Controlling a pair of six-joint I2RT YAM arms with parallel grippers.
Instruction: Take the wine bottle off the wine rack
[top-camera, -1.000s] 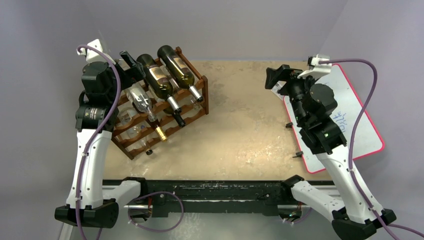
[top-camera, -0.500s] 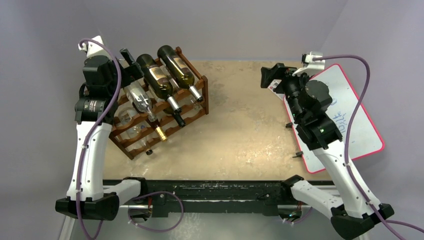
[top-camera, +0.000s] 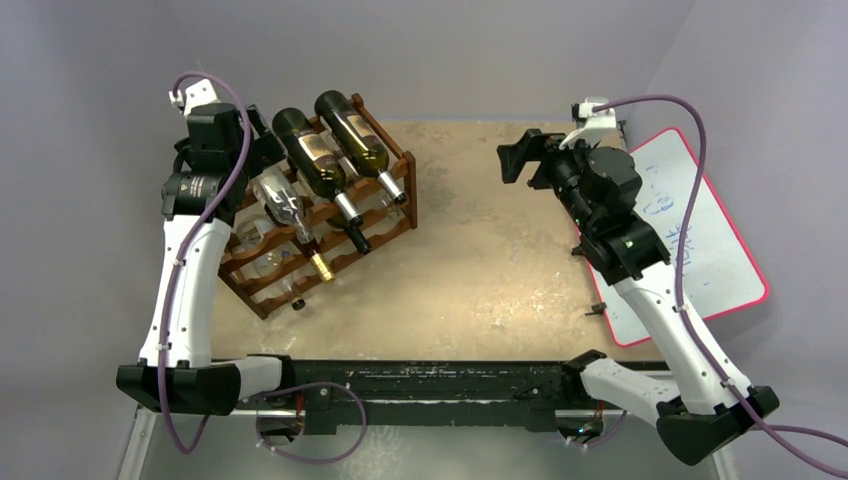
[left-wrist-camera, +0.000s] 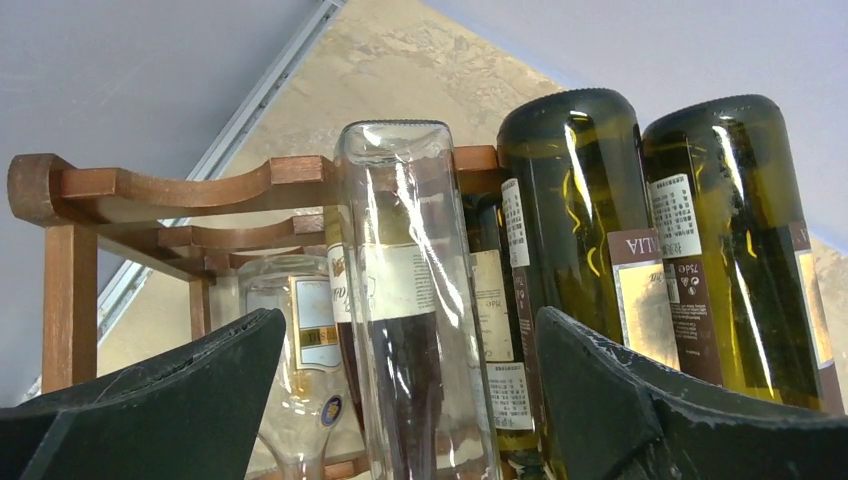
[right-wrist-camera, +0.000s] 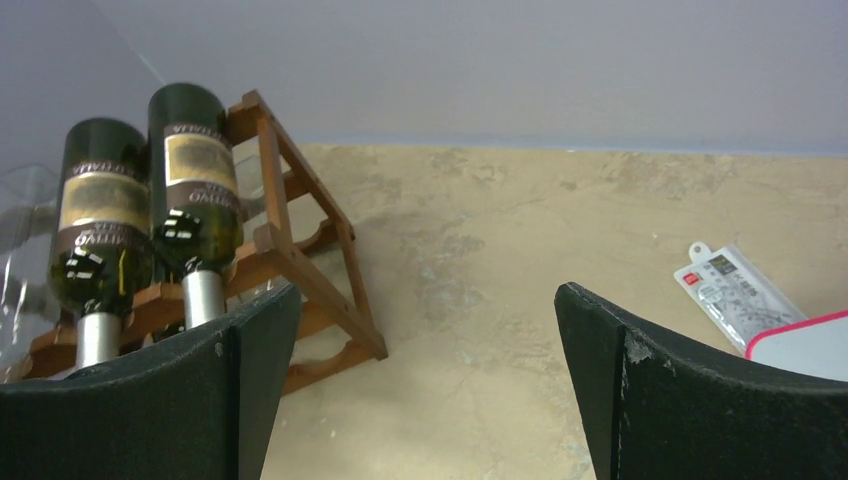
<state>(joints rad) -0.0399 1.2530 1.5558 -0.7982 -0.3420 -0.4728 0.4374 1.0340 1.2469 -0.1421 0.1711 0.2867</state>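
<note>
Wine rack (left-wrist-camera: 130, 185) stands at the far-left corner of the bench (top-camera: 480, 260), set at an angle to the edges, and all bottles are on it. On the top tier two green wine bottles (top-camera: 315, 155) (top-camera: 355, 135) lie side by side with their necks pointing toward the bench centre. A clear wine bottle (left-wrist-camera: 400, 250) lies just beside them on the left, and more bottles sit on the lower tiers. Left gripper (left-wrist-camera: 408, 325) is at the back of the rack, behind the bottle bases, jaws spread wide. In the wrist view the clear bottle's base sits in line between the two fingers, but I cannot tell whether there is contact. Right gripper (right-wrist-camera: 428, 295) hangs over the far middle of the bench, well apart from the rack and facing it, jaws wide, holding nothing. A whiteboard (top-camera: 700, 240) with a red border lies along the right edge, with a small packet (right-wrist-camera: 735, 290) at its far corner.
</note>
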